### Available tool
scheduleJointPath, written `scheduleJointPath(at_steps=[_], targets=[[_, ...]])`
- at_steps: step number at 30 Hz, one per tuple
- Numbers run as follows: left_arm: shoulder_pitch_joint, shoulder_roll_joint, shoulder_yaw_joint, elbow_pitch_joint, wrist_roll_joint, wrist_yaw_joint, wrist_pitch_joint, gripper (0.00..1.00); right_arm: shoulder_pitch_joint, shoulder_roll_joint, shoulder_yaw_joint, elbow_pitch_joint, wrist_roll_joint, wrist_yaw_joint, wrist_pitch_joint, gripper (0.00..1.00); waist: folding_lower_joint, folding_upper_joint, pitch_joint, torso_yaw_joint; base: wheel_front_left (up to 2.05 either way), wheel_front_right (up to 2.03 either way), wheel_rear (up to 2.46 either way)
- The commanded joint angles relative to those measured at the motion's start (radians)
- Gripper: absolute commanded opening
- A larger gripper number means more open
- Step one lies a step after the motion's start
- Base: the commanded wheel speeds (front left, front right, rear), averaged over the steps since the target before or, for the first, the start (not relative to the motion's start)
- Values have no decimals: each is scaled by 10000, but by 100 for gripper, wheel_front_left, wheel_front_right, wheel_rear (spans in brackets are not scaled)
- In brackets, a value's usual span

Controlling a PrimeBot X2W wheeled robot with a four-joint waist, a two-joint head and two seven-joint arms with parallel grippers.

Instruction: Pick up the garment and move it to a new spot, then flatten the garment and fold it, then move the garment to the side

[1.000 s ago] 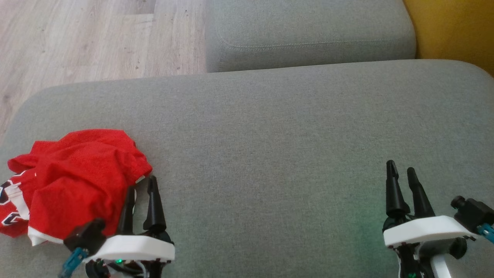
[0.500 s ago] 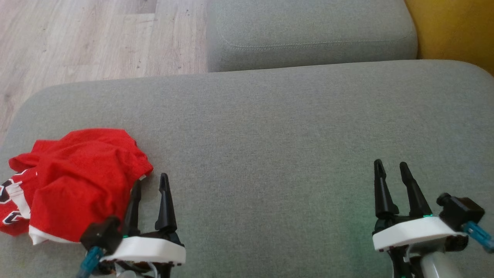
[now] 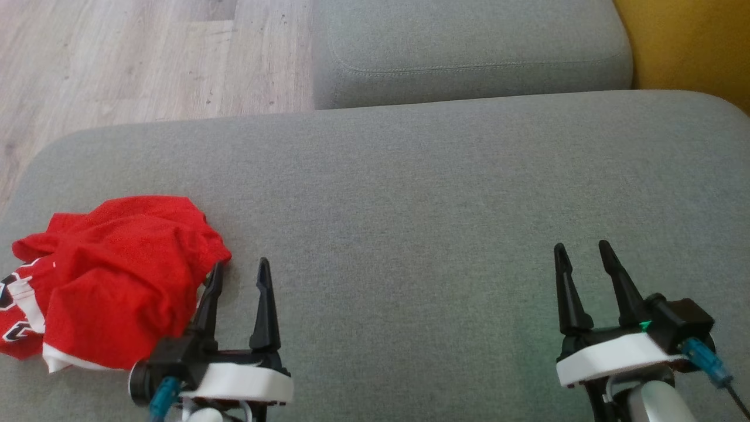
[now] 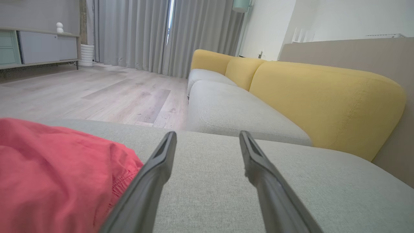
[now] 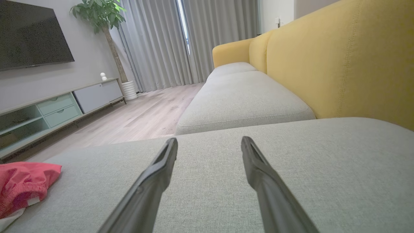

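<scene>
A crumpled red garment (image 3: 111, 281) with white trim and dark lettering lies at the left end of the grey cushion (image 3: 410, 193). It also fills the lower left of the left wrist view as the garment (image 4: 55, 174), and appears far left in the right wrist view as the garment (image 5: 22, 184). My left gripper (image 3: 241, 271) is open just right of the cloth, its left finger beside the garment's edge, nothing between the fingers. My right gripper (image 3: 580, 251) is open over bare cushion at the lower right, holding nothing.
A second grey seat cushion (image 3: 469, 47) lies beyond, with the yellow sofa back (image 3: 685, 41) at the upper right. Wooden floor (image 3: 135, 58) drops off past the cushion's far left edge. A TV cabinet (image 5: 55, 106) and a potted plant (image 5: 100, 13) stand across the room.
Both grippers have shifted inward along the cushion: the left one to the right, off the garment's edge, the right one to the left. Both stayed open. The garment has not moved.
</scene>
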State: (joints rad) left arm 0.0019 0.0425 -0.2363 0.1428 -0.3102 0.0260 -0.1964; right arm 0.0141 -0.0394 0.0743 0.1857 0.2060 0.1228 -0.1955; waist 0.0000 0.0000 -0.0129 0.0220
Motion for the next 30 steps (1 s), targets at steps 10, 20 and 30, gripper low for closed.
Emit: scheduleJointPath(at_steps=[10,20,30], targets=[[-625,72,-59,-487,1378,127,-391,100,-226,-101,354,-455,-1442,73,-402,100,0,0,-45,40,0,0,0],[-629,78,-280,-533,2445,221,-653,100,-193,-108,359,-525,-2470,79,-663,100,0,0,-103,66,0,0,0],[-603,77,-159,-412,2301,213,-653,100,-159,-108,210,-389,-2277,79,-663,100,0,0,-153,43,0,0,0]])
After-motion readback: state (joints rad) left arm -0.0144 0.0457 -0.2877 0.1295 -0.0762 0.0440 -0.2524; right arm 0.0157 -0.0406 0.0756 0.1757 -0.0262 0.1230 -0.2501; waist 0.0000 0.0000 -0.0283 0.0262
